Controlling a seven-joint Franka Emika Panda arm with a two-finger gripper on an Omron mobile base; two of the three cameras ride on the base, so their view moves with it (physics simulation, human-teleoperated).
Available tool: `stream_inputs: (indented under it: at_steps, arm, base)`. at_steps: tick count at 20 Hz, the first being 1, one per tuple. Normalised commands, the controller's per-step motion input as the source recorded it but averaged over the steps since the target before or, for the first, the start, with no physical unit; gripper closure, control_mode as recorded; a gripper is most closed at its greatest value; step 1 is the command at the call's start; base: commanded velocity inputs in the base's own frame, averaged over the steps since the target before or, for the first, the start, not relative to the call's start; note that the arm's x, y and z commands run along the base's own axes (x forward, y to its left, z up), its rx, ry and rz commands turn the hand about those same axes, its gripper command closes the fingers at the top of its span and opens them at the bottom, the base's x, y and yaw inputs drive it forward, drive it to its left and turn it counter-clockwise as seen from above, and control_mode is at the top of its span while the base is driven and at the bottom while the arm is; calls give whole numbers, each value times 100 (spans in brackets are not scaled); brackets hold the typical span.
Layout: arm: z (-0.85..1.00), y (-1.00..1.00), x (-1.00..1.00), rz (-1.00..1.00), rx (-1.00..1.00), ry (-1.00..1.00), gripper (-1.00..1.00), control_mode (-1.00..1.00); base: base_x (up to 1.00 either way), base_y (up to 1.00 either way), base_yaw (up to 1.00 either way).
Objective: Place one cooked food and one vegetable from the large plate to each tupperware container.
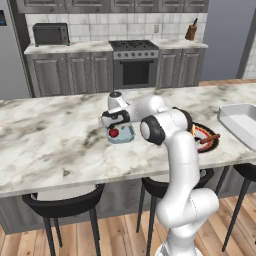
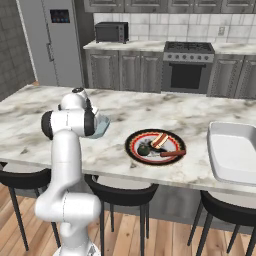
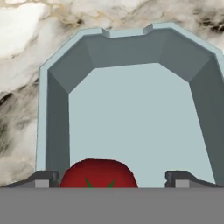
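Marble counter (image 1: 55,145) carries everything you need: the white container (image 2: 231,150) at the far right, the large plate (image 2: 134,148) in the middle, the pale-blue container (image 3: 131,118) under your gripper (image 3: 113,178). Its jaws stand spread, released, with the tomato (image 3: 98,173) lying between them in that blue container. Round, smooth and likely slippery, it would want a gentle pinch across its widest middle.

Landmark: large plate (image 2: 134,142), black rim, red ring, flat near the counter's front edge.
On plate: dark green vegetable (image 2: 144,149), striped cooked strip (image 2: 159,140), brown sausage (image 2: 172,153).
Pale-blue container (image 1: 126,135): left of plate, upright, red tomato (image 1: 114,133) inside.
White container (image 2: 231,150): right of plate, apart.
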Motion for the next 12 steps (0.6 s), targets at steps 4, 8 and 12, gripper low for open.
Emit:
stream_inputs:
  at_steps: [4,8,12]
  arm:
    - [26,-5,-19,-2,2,-2,-100,-100]
    - [59,-55,-83,-11,9,-1,-100,-100]
    - [48,-96,-100,-10,13,0,-100,-100]
  base:
    - [0,0,0]
    - [0,0,0]
    - [0,0,0]
